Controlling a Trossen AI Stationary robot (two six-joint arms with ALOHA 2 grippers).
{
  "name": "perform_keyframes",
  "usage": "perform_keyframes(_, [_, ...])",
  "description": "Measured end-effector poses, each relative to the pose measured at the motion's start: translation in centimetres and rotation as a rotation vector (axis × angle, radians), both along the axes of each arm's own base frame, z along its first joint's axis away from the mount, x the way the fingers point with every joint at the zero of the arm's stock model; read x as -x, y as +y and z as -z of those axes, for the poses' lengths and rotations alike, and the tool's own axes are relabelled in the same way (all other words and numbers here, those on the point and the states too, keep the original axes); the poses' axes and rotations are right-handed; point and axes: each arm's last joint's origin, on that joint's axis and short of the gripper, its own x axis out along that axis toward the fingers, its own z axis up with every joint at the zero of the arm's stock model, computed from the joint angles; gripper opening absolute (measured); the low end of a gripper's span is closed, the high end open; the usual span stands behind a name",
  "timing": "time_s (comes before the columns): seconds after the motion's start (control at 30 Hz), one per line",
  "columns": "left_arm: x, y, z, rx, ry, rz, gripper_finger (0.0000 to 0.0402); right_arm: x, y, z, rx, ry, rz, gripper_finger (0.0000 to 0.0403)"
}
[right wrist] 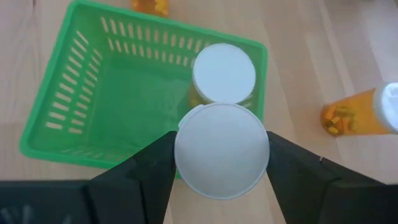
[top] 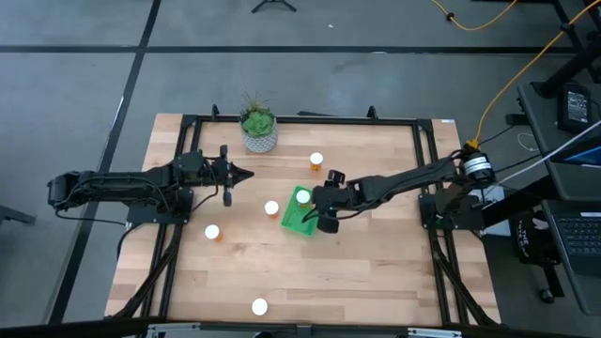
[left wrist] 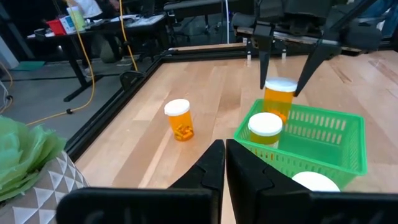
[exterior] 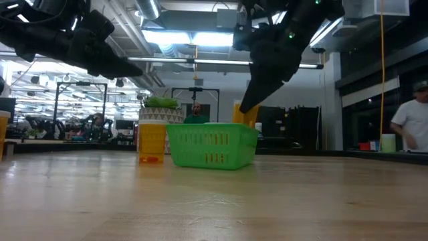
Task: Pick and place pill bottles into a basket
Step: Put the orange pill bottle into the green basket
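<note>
My right gripper (left wrist: pixel 281 88) hangs over the green basket (top: pixel 293 218), shut on an orange pill bottle (left wrist: pixel 279 102) with a white cap. A second pill bottle (left wrist: pixel 265 127) stands inside the basket on its base. Others stand on the table: one (top: pixel 316 160) beyond the basket, one (top: pixel 271 207) just left of it, one (top: pixel 213 232) farther left, one (top: pixel 259 306) near the front edge. My left gripper (top: pixel 230 176) waits shut, left of the basket and above the table. My right gripper pinches the pill bottle's upper end, at the white cap's two opposite sides (right wrist: pixel 186 155), between its two fingers. The fingers (left wrist: pixel 264 68) slant down from the table's right. The bottle hangs upright, lifted clear, over the basket's rim nearest the right arm.
A white patterned pot with a green plant (top: pixel 258 130) stands at the table's far edge, left of centre. A black frame (top: pixel 310 118) runs round the table. Bare wood lies right of and in front of the basket.
</note>
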Motion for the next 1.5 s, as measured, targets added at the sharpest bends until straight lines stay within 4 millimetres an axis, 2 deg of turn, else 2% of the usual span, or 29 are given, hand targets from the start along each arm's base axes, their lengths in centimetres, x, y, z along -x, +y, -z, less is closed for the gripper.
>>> perform_keyframes(0.67, [0.0,0.0,0.1,0.003,0.01,0.0,0.0011,-0.2,-0.6,0.3,-0.008,0.007,0.015,0.0229])
perform_keyframes(1.17, [0.0,0.0,0.2,0.005,0.018,0.0,0.0008,-0.7,-0.5,2.0,-0.005,0.048,0.014,0.0229])
perform_keyframes(1.5, [0.1,0.0,0.3,0.008,0.031,-0.004,0.0012,-0.9,-0.5,2.3,-0.003,0.052,0.014,0.0229])
